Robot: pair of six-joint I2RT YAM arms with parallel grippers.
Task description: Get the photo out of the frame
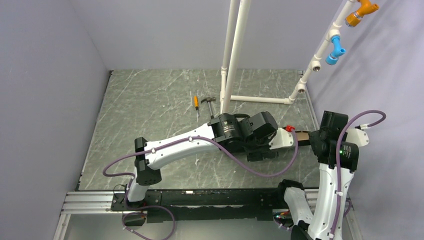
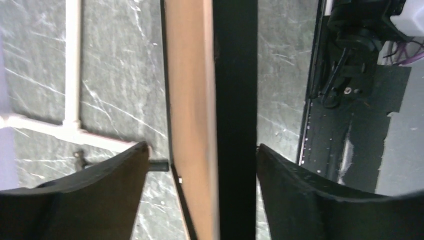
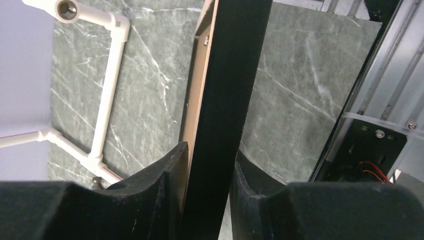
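**Subject.** The photo [image 2: 192, 100] is seen from behind, so only its plain brown board shows. It is seated in the frame [image 2: 235, 100], whose thin black border runs edge-on through both wrist views. The pair stands on edge over the counter [image 2: 110, 75], right of centre in the overhead view, between my two arms and largely hidden by them. I cannot tell whether its lower edge touches the counter.

**Grip.** My right gripper [image 3: 210, 160] is clamped on the frame's border, one finger against each face. My left gripper [image 2: 202, 150] straddles the same assembly with its jaws wide. The finger on the black side looks to touch the border, while the other stands apart from the board, so this gripper has hold of nothing.

**Handling (judged).**
- Board and border both look stiff, flat and light.
- The narrow border is probably slick and could pivot under a single pinch.
- The hold on the frame belongs on the border alone, since squeezing the board as well would lock the print in.
- The board is best taken at a free edge.
- A small pale tab [image 2: 180, 180] at the board's margin may be a retaining clip that has to be released first.
- The printed face would likely scratch.

**Surroundings.** A white pipe stand [image 1: 235, 60] rises behind, and a hammer [image 1: 211, 101] and screwdriver [image 1: 196, 102] lie close together on the counter.
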